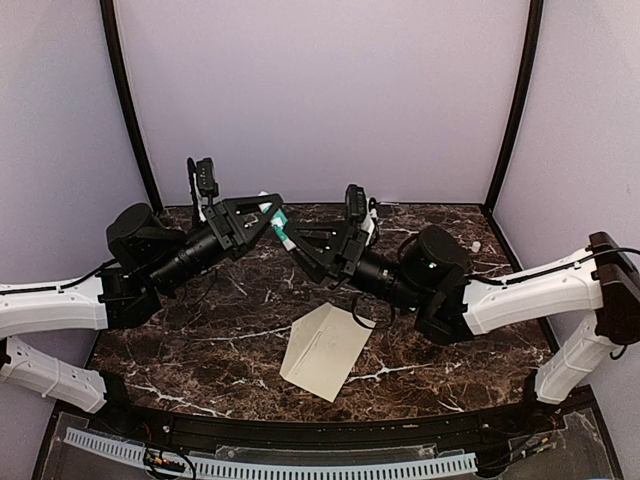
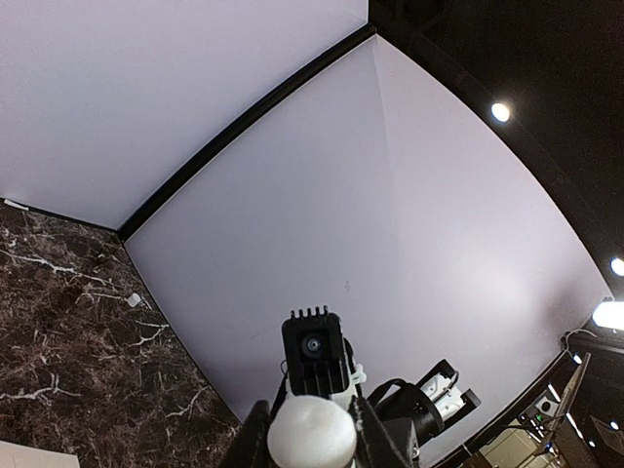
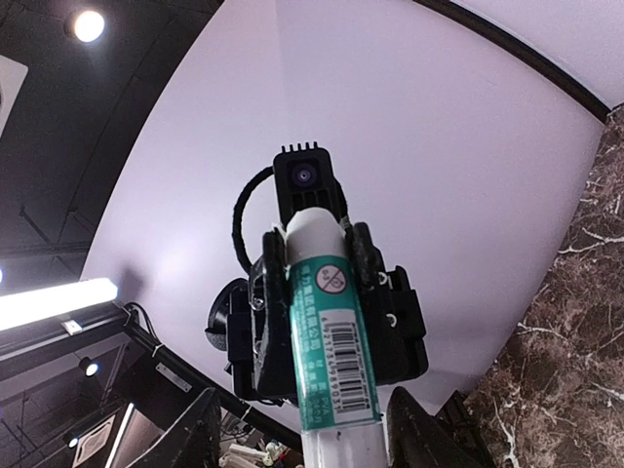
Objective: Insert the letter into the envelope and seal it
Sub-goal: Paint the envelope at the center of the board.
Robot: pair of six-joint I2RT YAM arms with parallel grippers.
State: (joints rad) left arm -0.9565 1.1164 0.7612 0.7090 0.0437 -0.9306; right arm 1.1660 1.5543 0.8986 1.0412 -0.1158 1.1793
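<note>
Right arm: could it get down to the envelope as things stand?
Probably not at once. The envelope lies bare on the table, but the right hand is up around the glue stick that the left hand grips; it would need to leave that first.

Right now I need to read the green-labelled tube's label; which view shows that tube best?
Right wrist: the tube fills the centre, its green barcode label facing the camera. Top external shows only a tiny green-white sliver; left wrist shows just its white end.
</note>
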